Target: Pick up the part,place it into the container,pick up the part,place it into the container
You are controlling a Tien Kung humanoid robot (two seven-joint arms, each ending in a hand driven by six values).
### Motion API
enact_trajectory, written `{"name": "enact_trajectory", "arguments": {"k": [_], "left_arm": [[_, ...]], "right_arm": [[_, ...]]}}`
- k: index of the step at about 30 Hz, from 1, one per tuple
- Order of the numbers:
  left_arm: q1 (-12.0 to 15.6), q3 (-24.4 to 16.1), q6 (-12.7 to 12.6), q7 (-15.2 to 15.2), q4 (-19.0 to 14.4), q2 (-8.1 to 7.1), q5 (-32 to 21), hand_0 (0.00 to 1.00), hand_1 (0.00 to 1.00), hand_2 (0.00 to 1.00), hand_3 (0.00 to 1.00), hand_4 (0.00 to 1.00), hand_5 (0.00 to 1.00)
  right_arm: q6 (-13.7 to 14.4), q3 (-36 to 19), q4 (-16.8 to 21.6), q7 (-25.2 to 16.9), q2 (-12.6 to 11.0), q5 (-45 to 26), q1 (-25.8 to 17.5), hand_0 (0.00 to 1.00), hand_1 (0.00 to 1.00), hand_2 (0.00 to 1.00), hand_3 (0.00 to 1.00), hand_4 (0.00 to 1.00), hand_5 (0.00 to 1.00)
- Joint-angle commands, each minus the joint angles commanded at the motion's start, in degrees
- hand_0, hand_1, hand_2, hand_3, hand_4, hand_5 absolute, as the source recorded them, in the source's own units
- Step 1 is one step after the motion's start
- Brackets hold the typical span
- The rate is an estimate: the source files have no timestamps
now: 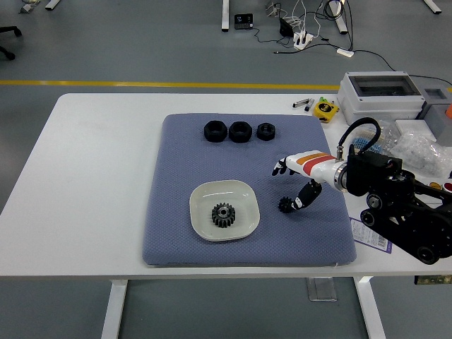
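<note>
On the blue mat (176, 233), a small gear (285, 205) lay right of the white dish (244, 212), which already held a big gear (223, 215). Right hand (302, 180) hovered just above, fingers loose, empty. Risk: a fingertip nudge rolling it off. Open mat all around; clutter crowded the worktop (99, 183) right.

The right arm (409, 212) is cut off by the right edge, and its thumb partly hides the small gear (285, 205).

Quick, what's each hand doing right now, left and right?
Left hand: not in view.
Right hand: over the mat, fingers open, holding nothing; thumb next to the small gear.
</note>
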State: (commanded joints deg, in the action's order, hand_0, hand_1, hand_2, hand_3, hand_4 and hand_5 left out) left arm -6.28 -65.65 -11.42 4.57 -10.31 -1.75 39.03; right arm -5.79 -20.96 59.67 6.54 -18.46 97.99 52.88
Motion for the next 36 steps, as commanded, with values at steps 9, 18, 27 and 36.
{"name": "enact_trajectory", "arguments": {"k": [9, 18, 27, 36], "left_arm": [[0.03, 0.23, 0.06, 0.09, 0.0, 0.13, -0.1, 0.71, 0.612, 0.643, 0.565, 0.617, 0.697], [-0.05, 0.16, 0.16, 0.14, 0.0, 0.08, -0.1, 0.71, 0.612, 0.642, 0.565, 0.617, 0.696], [-0.06, 0.12, 0.2, 0.19, 0.0, 0.08, 0.09, 0.71, 0.613, 0.643, 0.565, 0.617, 0.697], [-0.04, 0.24, 0.15, 0.15, 0.0, 0.16, 0.0, 0.71, 0.617, 0.642, 0.565, 0.618, 0.699]], "right_arm": [[3.69, 1.53, -1.57, -1.15, 1.89, -0.69, -1.8, 0.598, 0.592, 0.629, 0.607, 0.8, 0.083], [5.16, 1.79, -1.83, -1.54, 1.68, -0.19, -2.73, 0.568, 0.54, 0.559, 0.552, 0.713, 0.038], [5.21, 2.03, -1.49, -1.6, 0.87, -0.03, -3.3, 0.548, 0.525, 0.538, 0.512, 0.688, 0.014], [5.18, 2.04, -1.2, -1.8, 0.26, -0.11, -3.44, 0.47, 0.453, 0.476, 0.455, 0.642, 0.002]]}}
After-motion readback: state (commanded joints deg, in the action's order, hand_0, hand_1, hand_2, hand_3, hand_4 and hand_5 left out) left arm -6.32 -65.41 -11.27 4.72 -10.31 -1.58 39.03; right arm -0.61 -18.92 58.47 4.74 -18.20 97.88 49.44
